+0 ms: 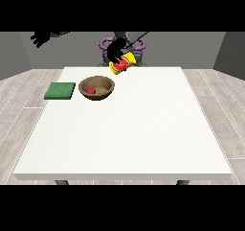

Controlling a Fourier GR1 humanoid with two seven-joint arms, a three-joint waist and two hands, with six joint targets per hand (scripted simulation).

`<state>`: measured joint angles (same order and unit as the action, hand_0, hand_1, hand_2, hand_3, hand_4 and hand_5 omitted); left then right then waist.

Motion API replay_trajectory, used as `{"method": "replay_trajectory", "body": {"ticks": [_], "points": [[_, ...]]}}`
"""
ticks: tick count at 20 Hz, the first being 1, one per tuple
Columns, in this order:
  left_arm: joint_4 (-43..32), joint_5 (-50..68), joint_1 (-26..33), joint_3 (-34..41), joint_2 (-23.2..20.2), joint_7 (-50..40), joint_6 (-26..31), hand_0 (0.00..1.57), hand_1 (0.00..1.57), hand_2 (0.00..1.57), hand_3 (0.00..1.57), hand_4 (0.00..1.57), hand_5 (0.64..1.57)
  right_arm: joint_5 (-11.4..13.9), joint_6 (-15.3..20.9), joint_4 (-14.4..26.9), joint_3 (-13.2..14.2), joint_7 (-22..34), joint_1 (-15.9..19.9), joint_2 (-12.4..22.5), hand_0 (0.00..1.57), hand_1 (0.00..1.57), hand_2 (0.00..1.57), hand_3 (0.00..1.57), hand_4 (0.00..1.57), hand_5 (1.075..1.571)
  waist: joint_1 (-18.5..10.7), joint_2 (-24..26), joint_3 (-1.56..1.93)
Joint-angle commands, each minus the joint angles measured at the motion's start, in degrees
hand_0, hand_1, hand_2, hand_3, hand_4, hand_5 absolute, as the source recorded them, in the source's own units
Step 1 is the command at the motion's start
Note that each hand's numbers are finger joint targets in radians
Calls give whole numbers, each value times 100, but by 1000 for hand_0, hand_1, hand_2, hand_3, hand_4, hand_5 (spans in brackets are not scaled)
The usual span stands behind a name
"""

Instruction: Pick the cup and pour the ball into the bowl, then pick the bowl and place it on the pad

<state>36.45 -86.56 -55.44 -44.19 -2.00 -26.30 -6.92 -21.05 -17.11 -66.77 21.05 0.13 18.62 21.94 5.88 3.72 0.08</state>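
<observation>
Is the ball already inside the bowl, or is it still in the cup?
Inside the bowl. The red ball lies in the brown bowl, while the cup is held tipped on its side above the table's far edge.

Robot hand at view's right [115, 51] curled shut, other robot hand [40, 38] raised

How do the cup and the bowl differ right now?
The cup is yellow and red, tipped on its side in the air, held by a hand; the bowl is brown, wider, upright on the table. The bowl holds a red ball; the cup's contents aren't visible.
</observation>
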Motion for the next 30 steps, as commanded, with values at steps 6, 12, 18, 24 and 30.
{"method": "replay_trajectory", "body": {"ticks": [6,12,18,24,30], "points": [[72,-718,-133,-113,-214,508,564,1515,1515,1571,1571,1261,1506,-178,23,71,152,285,44,202,0,0,0,292,467,1570,-171,100,-8],[444,-939,69,83,-197,813,728,1513,1513,1571,1571,1282,1493,-118,62,81,58,273,-225,58,0,0,0,310,524,1569,-362,247,-7],[1042,555,585,1557,-354,609,-733,1328,1328,1571,1571,1024,1544,12,304,-133,67,102,-260,-19,0,0,0,319,525,1569,-753,34,-23],[1499,1900,1778,2387,-557,1296,-1659,0,0,1571,1424,799,1521,17,727,-279,146,285,-272,-132,0,0,0,0,542,1568,-1284,130,-27],[2510,4970,2574,3100,185,1773,-2143,433,433,0,0,857,1519,-49,725,-440,-24,137,206,-370,0,0,0,208,590,1562,-965,-909,-160]]}}
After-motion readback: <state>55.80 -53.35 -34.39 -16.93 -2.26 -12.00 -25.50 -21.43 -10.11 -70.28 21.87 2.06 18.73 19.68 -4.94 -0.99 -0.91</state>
